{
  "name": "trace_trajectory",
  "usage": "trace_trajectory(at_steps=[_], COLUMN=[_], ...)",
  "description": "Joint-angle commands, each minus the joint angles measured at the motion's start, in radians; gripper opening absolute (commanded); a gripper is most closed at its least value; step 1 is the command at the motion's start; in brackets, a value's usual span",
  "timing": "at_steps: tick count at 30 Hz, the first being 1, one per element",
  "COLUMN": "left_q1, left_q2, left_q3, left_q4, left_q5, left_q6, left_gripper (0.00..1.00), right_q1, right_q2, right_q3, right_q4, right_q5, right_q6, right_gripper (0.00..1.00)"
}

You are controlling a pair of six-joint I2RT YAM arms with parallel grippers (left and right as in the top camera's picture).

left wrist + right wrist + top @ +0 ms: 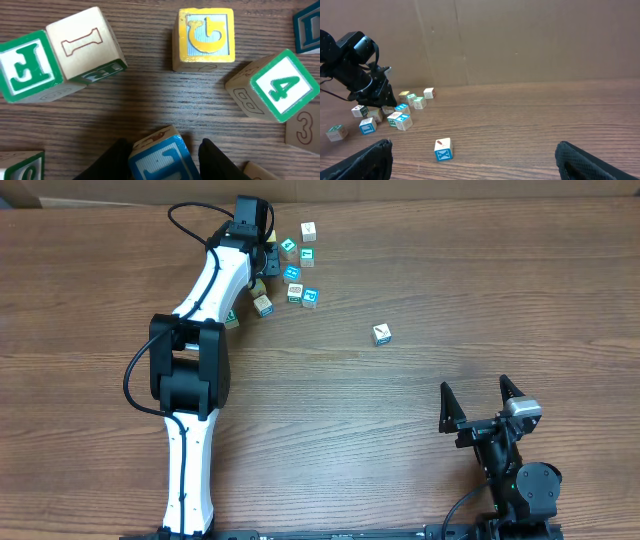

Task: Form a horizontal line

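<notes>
So, horizontal line point(50, 61): only a start of it showed, as I judged. The green F cube point(25, 65) touched the I cube point(85, 45) side by side, up and to the left of my left hand point(162, 142).
Blue cube point(162, 162): it sat between my fingers point(112, 160), apart from that pair, with bare surface point(150, 100) between.
Left hand's state: the fingers flanked the blue cube closely on both sides; I could not tell whether they pressed it yet.
Doing it well: I needed the fingers flat on opposite faces, a firm pinch and a straight lift. Then I needed a set-down flush against the I cube's free side, faces in one row.
Risk: the yellow cube point(205, 37) and the green 4 cube point(277, 85) lay near; a skewed carry could have nudged them.
Right hand point(473, 385): spread wide, well apart from every cube, pinching nothing.
Lone cube point(381, 333): it lay between the cluster and my right hand.
</notes>
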Motion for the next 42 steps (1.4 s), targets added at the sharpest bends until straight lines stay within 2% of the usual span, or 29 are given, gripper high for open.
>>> trace_trajectory(at_steps=[1, 6, 7, 8, 9, 10, 12, 14, 19, 25, 31, 37, 42], left_q1=[0.009, 0.009, 0.009, 0.010, 0.010, 0.010, 0.010, 0.010, 0.010, 0.010, 0.008, 0.003, -0.015], left_q2=[0.019, 0.019, 0.019, 0.019, 0.019, 0.019, 0.019, 0.019, -0.034, -0.186, -0.390, -0.595, -0.624], left_q3=[0.019, 0.019, 0.019, 0.019, 0.019, 0.019, 0.019, 0.019, 0.036, 0.040, 0.040, 0.039, 0.037], left_q4=[-0.003, -0.008, -0.011, -0.012, -0.015, -0.015, -0.014, -0.011, -0.002, -0.043, -0.220, -0.489, -0.666], left_q5=[-0.027, -0.027, -0.027, -0.027, -0.027, -0.027, -0.027, -0.027, -0.027, -0.027, -0.027, -0.017, -0.016], left_q6=[-0.014, -0.014, -0.014, -0.014, -0.014, -0.014, -0.014, -0.014, -0.014, -0.014, -0.037, -0.104, -0.106], left_gripper=[0.36, 0.35, 0.37, 0.45, 0.49, 0.49, 0.40, 0.36, 0.36, 0.37, 0.39, 0.41, 0.41], right_q1=[-0.003, -0.003, -0.003, -0.003, -0.003, -0.003, -0.003, -0.003, -0.003, -0.003, -0.003, -0.003, -0.003], right_q2=[-0.007, -0.007, -0.007, -0.007, -0.007, -0.007, -0.007, -0.007, -0.007, -0.007, -0.007, -0.007, -0.007], right_q3=[-0.010, -0.010, -0.010, -0.010, -0.010, -0.010, -0.010, -0.010, -0.010, -0.010, -0.010, -0.010, -0.010], right_q4=[0.003, 0.003, 0.003, 0.003, 0.003, 0.003, 0.003, 0.003, 0.003, 0.003, 0.003, 0.003, 0.003], right_q5=[-0.002, -0.002, -0.002, -0.002, -0.002, -0.002, -0.002, -0.002, -0.002, -0.002, -0.002, -0.002, -0.002], right_q6=[0.002, 0.002, 0.002, 0.002, 0.002, 0.002, 0.002, 0.002, 0.002, 0.002, 0.002, 0.002, 0.002], right_gripper=[1.00, 1.00, 1.00, 1.00, 1.00, 1.00, 1.00, 1.00, 1.00, 1.00, 1.00, 1.00, 1.00])
